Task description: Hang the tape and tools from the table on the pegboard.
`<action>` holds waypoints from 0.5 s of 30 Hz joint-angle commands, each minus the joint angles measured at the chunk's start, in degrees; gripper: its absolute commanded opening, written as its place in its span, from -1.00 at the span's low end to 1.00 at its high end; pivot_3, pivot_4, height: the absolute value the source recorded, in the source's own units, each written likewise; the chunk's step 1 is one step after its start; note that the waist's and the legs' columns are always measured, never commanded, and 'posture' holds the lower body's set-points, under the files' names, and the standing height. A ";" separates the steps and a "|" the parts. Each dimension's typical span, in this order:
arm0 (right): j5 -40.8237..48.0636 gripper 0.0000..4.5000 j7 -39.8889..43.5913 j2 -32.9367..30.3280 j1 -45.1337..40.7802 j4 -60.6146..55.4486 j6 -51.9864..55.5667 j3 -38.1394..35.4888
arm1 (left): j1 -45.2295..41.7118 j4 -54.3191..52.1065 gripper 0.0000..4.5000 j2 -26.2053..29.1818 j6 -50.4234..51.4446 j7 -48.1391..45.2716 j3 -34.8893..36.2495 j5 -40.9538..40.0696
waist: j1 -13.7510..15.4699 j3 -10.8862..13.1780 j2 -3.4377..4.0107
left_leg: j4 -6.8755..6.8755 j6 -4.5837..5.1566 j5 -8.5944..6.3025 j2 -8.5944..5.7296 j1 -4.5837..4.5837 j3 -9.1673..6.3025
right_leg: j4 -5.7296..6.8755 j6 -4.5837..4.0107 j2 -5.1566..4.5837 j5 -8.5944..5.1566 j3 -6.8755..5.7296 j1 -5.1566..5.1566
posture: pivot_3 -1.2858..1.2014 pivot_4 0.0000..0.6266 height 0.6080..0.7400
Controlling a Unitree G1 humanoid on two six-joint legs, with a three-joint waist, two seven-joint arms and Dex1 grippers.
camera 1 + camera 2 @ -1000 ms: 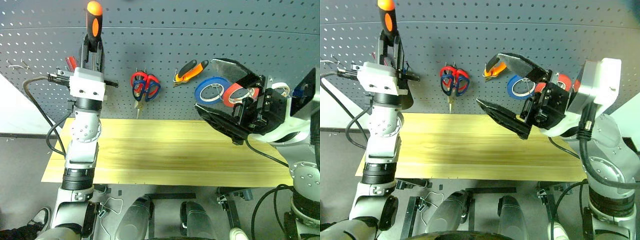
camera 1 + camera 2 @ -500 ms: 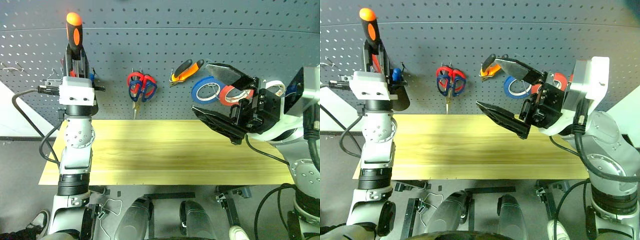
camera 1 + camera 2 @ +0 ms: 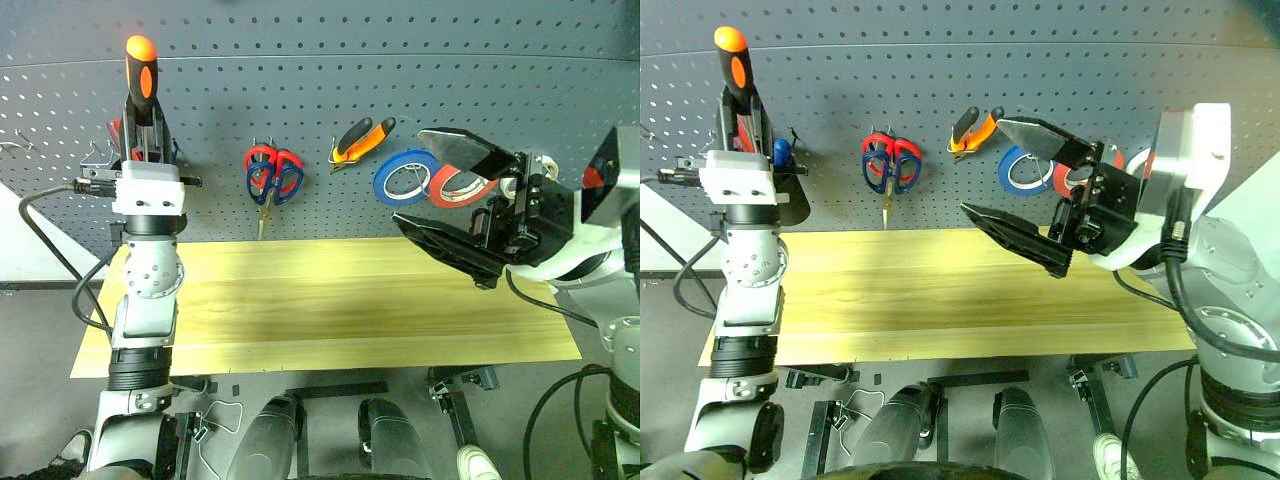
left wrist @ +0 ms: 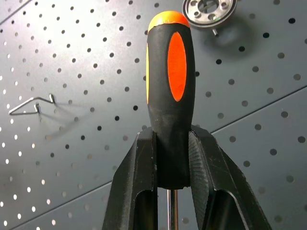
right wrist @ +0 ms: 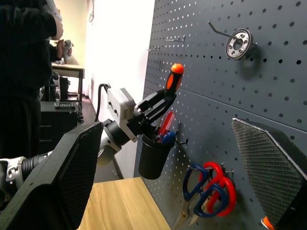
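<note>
My left gripper (image 3: 142, 112) is shut on the shaft end of the orange-and-black screwdriver (image 4: 168, 96), holding it upright close to the pegboard (image 3: 300, 60), just above the black cup (image 3: 790, 198). My right gripper (image 3: 984, 165) stands open and empty over the right part of the table (image 3: 300, 300). Behind it the red tape (image 3: 455, 187) hangs on the board, partly hidden by the upper finger. The pliers (image 3: 360, 140) and the dark-handled scissors (image 3: 275, 185) hang on hooks in the middle of the board.
A blue roll (image 3: 404, 178) hangs beside the red tape. Red-handled scissors (image 3: 262, 160) share the hook area with the dark ones. Red and blue screwdrivers (image 5: 165, 130) stand in the cup. Bare wire hook (image 4: 33, 105) is on the board. A person (image 5: 24, 72) stands far off past the table's left end.
The camera has shifted a little. My left gripper has carried the screwdriver to the left and slightly down along the pegboard, toward the cup. The right gripper has stayed open in place.
</note>
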 commanded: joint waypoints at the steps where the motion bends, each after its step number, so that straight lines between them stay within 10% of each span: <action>1: 1.74 1.00 -0.79 -1.21 -0.16 -1.84 0.37 -2.18 | -0.17 -0.90 -0.77 0.93 -1.27 0.73 1.48 0.18 | 0.01 0.01 0.00 | 0.00 0.00 0.00 0.00 0.00 0.00 | 0.00 0.00 0.00 0.00 0.00 0.00 | 0.01 -0.28 0.55; 15: 6.72 1.00 -2.09 -6.05 0.34 -1.59 4.21 -5.83 | 7.48 1.27 -0.77 0.71 -0.42 4.10 4.40 1.87 | -1.81 0.63 0.10 | 0.00 0.04 -0.02 0.04 -0.02 -0.01 | -0.03 -0.01 -0.10 -0.01 0.02 0.01 | -0.04 -0.14 0.55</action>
